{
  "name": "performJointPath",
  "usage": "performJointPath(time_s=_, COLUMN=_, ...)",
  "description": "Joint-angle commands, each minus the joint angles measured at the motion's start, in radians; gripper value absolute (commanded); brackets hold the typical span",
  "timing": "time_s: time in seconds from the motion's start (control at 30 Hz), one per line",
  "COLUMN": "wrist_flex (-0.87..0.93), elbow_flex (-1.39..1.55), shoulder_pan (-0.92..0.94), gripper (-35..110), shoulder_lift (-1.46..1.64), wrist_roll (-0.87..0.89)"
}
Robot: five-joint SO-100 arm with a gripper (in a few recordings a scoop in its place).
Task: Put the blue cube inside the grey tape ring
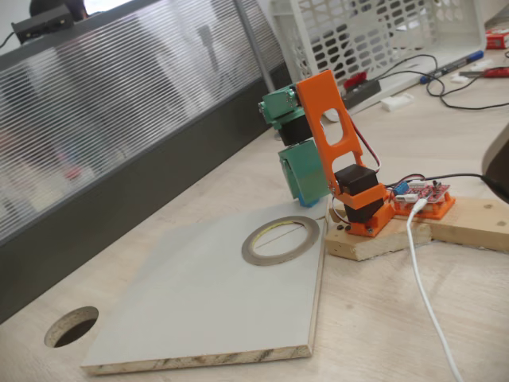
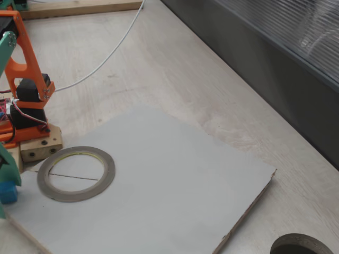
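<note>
My pincer (image 2: 6, 193) is closing around the cube (image 2: 7, 192), low, just outside the ring (image 2: 76, 173). Ring lies beside it, toward the board's middle; short carry needed.

A pale wooden desk (image 1: 413, 318) with a round dark hole (image 1: 71, 326) cut through it carries a flat grey board (image 2: 175, 180); on the board lies the thin grey-brown tape ring (image 2: 76, 173), with a raw wooden block (image 1: 374, 239) just beside the board's corner
</note>
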Motion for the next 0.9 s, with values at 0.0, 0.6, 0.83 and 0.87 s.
performJointPath(time_s=0.0, wrist_flex=-0.012, elbow_flex=-0.006, shoulder_pan=0.009, gripper=33, shoulder_lift=0.034, wrist_roll=0.015)
performJointPath(time_s=0.6, wrist_flex=-0.012, elbow_flex=-0.018, shoulder_pan=0.006, gripper=2, shoulder_lift=0.107, wrist_roll=0.015)
performJointPath(time_s=0.83, wrist_flex=0.000, elbow_flex=-0.020, shoulder_pan=-0.002, gripper=2, shoulder_lift=0.328, wrist_roll=0.009)
performJointPath(time_s=0.87, wrist_flex=0.000, elbow_flex=-0.018, shoulder_pan=-0.002, gripper=2, shoulder_lift=0.367, wrist_roll=0.011)
